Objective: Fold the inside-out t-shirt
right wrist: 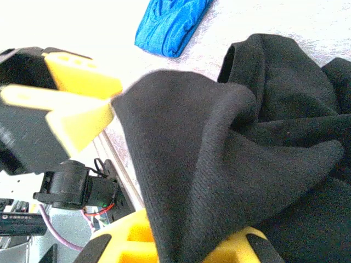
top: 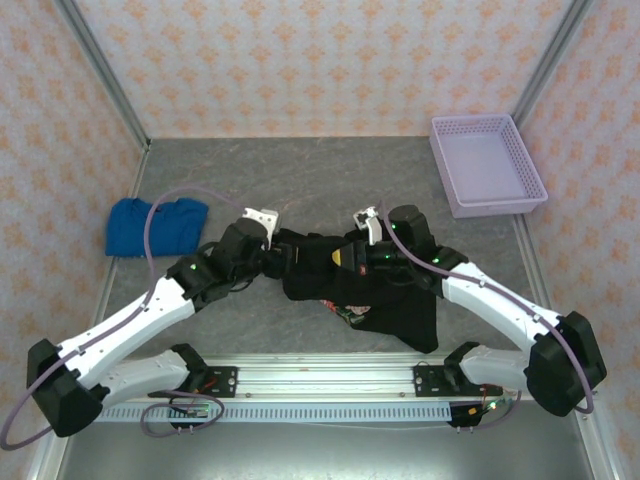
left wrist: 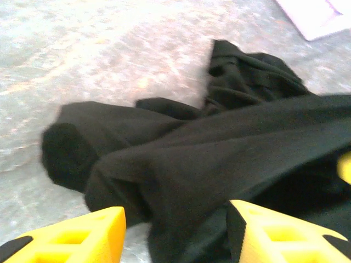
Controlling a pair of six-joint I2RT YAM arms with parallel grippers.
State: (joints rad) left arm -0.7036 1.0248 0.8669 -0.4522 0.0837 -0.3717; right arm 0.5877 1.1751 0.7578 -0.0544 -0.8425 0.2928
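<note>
The inside-out t-shirt (top: 390, 300) lies crumpled as a black heap on the grey table, between my two grippers. My left gripper (top: 278, 258) is at its left end. In the left wrist view its yellow fingers (left wrist: 82, 233) stand apart, open, with a fold of the t-shirt (left wrist: 219, 159) lying loose between them. My right gripper (top: 350, 258) is over the middle of the heap. It (right wrist: 186, 246) is shut on a raised flap of the t-shirt (right wrist: 208, 164), which rises from between the yellow fingers. The left gripper (right wrist: 109, 101) faces that flap, jaws apart.
A folded bright blue garment (top: 155, 225) lies at the left of the table, also seen from the right wrist (right wrist: 170, 24). A lilac basket (top: 487, 163) stands at the back right. The metal rail (top: 320, 385) runs along the near edge, and patterned walls enclose the table.
</note>
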